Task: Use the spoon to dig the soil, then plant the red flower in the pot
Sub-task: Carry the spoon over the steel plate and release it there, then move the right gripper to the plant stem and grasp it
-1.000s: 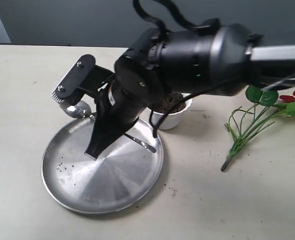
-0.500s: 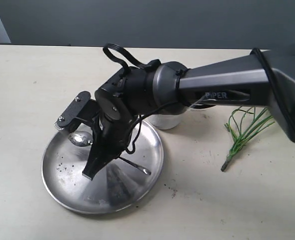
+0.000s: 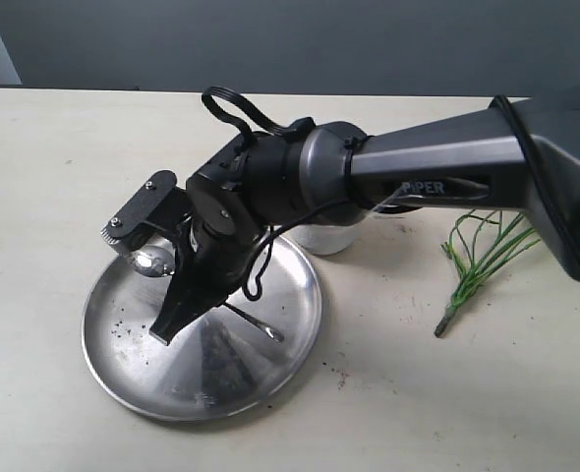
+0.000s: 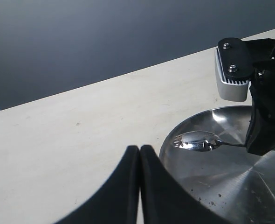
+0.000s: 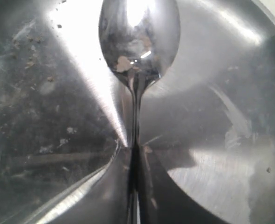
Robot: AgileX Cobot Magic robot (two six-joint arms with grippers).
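Note:
My right gripper (image 3: 167, 329) reaches across over the steel plate (image 3: 202, 379) and is shut on the handle of the spoon (image 3: 150, 261). In the right wrist view the spoon's bowl (image 5: 140, 32) sticks out beyond the closed fingertips (image 5: 149, 158), just above the plate, nearly empty. The white pot (image 3: 324, 239) shows only as a sliver behind the arm, and its soil is hidden. Green stems of the flower (image 3: 477, 261) lie on the table at the right; the red blooms are hidden. My left gripper (image 4: 140, 149) is shut and empty high above the table.
Small soil crumbs (image 3: 123, 329) are scattered on the plate (image 5: 30, 65). The right arm's wrist camera housing (image 4: 233, 70) hangs above the spoon bowl (image 4: 198, 140). The bulky right arm (image 3: 418, 182) spans the table from the right.
The right arm has swung down and away from the camera, carrying the spoon low over the plate. In the last half second gripper and spoon shifted slightly left.

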